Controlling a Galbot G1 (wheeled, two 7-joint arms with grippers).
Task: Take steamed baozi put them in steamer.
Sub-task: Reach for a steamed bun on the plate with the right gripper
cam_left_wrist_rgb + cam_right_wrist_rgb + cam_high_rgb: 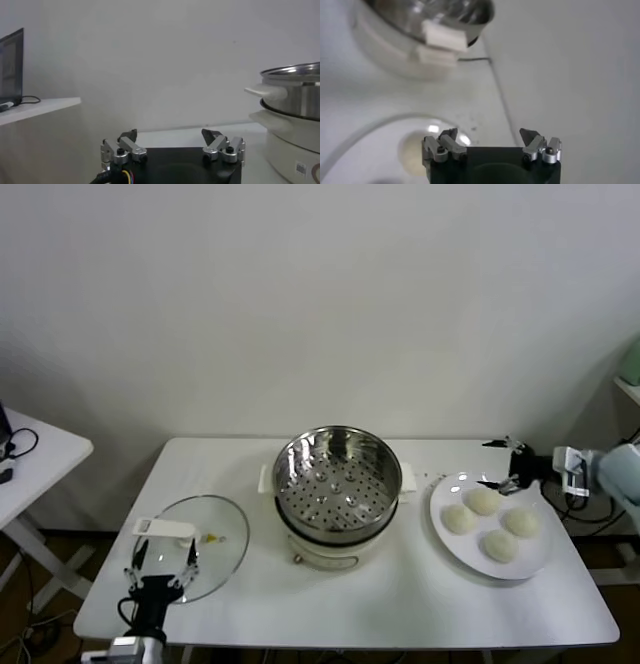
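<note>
Four smooth cream baozi (491, 524) sit clustered on a plate (447, 537) near the worktop's (400, 604) right edge. Right tool (502, 463) hovers open over the plate's far rim. Steamer (338, 476) stands mid-worktop. Left tool (160, 562) waits open at the near left corner.

Four steamed baozi (491, 521), small smooth cream-white buns, sit in a loose cluster on a round white plate (452, 546) at the right end of the white worktop (400, 599), some touching their neighbours. The steamer (337, 479), a shiny steel basket with a perforated floor (no buns in it), stands upright on a cream-white pot base mid-worktop, just left of the plate.
</note>
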